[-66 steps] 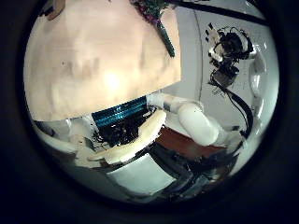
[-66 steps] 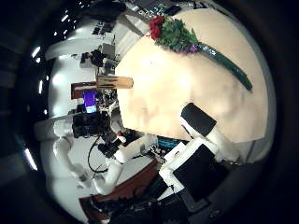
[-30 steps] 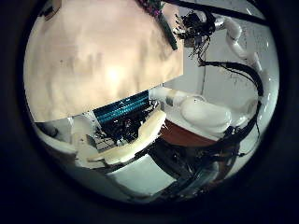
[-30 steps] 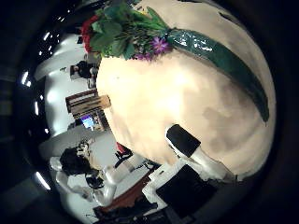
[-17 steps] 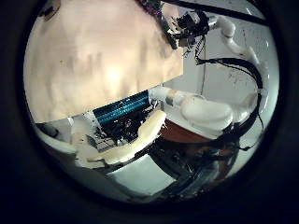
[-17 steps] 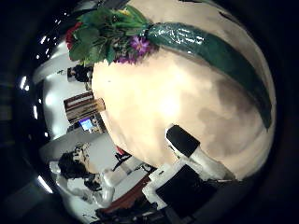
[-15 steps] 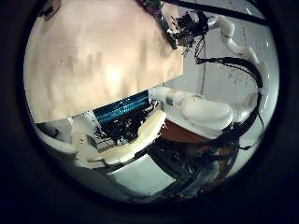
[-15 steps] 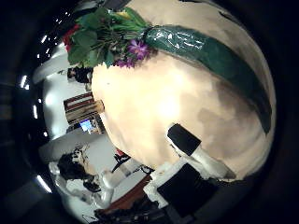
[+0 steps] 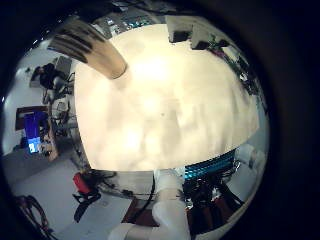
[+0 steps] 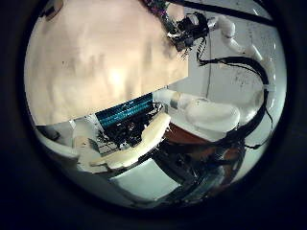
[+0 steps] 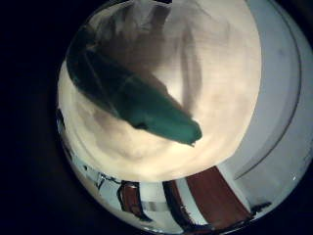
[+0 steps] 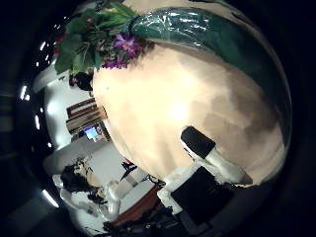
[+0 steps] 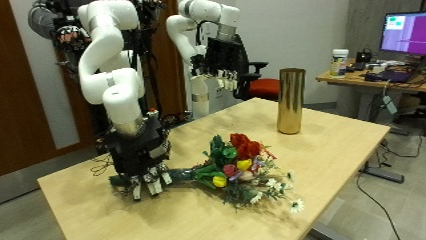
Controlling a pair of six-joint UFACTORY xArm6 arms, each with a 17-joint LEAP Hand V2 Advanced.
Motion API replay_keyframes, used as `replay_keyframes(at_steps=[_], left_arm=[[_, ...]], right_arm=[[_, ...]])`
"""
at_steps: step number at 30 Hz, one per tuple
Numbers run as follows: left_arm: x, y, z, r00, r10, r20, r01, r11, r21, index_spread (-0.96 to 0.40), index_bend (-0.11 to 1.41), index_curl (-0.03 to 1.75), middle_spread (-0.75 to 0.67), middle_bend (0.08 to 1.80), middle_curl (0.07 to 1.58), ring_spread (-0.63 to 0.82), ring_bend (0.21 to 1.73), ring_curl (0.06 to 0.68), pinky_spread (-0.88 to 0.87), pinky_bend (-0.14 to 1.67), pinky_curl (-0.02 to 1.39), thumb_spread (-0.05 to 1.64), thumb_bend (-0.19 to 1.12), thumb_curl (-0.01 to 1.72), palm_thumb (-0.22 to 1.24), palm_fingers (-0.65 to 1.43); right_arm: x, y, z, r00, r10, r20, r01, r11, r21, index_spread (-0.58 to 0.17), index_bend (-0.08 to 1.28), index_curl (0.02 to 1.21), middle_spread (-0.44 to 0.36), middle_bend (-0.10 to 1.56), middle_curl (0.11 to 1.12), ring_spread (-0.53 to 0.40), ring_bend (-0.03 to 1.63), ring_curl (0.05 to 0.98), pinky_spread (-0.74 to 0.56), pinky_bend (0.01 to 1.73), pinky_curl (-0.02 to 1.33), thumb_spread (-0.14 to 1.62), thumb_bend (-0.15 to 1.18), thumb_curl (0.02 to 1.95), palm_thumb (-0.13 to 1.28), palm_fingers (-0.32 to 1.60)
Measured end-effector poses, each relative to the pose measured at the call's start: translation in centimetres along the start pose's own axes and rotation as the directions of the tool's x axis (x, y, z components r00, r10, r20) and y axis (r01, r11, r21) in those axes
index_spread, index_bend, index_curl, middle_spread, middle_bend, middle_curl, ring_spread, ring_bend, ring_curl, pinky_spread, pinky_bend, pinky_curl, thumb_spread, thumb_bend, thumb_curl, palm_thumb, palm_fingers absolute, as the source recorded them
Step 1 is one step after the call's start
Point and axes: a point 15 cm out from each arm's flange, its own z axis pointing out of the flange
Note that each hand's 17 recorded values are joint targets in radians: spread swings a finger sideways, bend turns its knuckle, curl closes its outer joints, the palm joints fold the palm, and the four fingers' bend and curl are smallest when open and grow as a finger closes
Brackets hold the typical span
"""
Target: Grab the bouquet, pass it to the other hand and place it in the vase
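Outside view, read first. The bouquet [image 13: 237, 165] lies flat on the table [image 13: 333, 150], near the edge closest to the arms.

- Right hand [image 13: 140, 168]: low over the table at the stem end. Its fingers [image 13: 139, 186] hang straight down, uncurled and holding nothing. Whether the tips touch the tabletop cannot be told.
- Wrapped stem [image 13: 184, 179]: runs under those fingers, its end at about 9 o'clock from the hand.
- Long axis of the bouquet: roughly 9 to 3 o'clock, with the stem end at 9 beside the right hand. The red and yellow blooms point to 3, tipped slightly toward 2.
- Right little finger side palm view: the green wrap [image 11: 132, 98] crosses much of the picture, so the stem is close under the palm.
- Right thumb side palm view: the same wrap [image 12: 212, 35], with leaves and purple flowers at one end. One finger [image 12: 210, 146] is apart from the wrap, with bare table between them.
- Left hand [image 13: 217, 48]: raised high, well apart from the bouquet at about 12 o'clock from it. It is open and holds nothing.
- Vase [image 13: 289, 100]: upright on the table, at about 1 o'clock from the blooms and well apart from them.

Judgement: the right hand is far nearer and should make the pick. The stem lies across the hand's reach. The fingers therefore need to close across the long axis, on the wrap and not on the blooms.
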Motion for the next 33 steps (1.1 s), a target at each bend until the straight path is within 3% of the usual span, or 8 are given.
replay_keyframes(at_steps=[11, 33], left_arm=[[0.0, 0.1, -0.1, 1.0, -0.002, 0.0, 0.002, 1.0, -0.001, -0.03, 0.18, 0.38, 0.15, 0.19, 0.33, 0.38, 0.42, 0.175, 0.33, 0.23, 0.3, 0.94, -0.03, 0.31, 0.26, 0.28], [0.0, 0.3, -0.1, 1.0, -0.003, -0.002, 0.003, 1.0, -0.005, -0.03, 0.18, 0.38, 0.15, 0.19, 0.33, 0.38, 0.41, 0.181, 0.33, 0.22, 0.3, 0.94, -0.03, 0.32, 0.26, 0.28]], right_arm=[[-0.2, -0.4, 0.7, 0.999, -0.014, -0.029, 0.014, 1.0, -0.019, -0.062, 0.17, 0.28, 0.144, 0.41, 0.39, 0.151, 0.63, 0.25, 0.33, 0.31, 0.29, 0.95, -0.02, 0.37, 0.82, 0.35], [1.5, 0.2, -0.8, 0.999, 0.011, -0.031, -0.011, 1.0, 0.0, -0.082, 0.17, 0.33, 0.101, 0.45, 0.41, 0.093, 0.69, 0.241, 0.31, 0.32, 0.26, 0.95, -0.02, 0.38, 0.84, 0.38]])
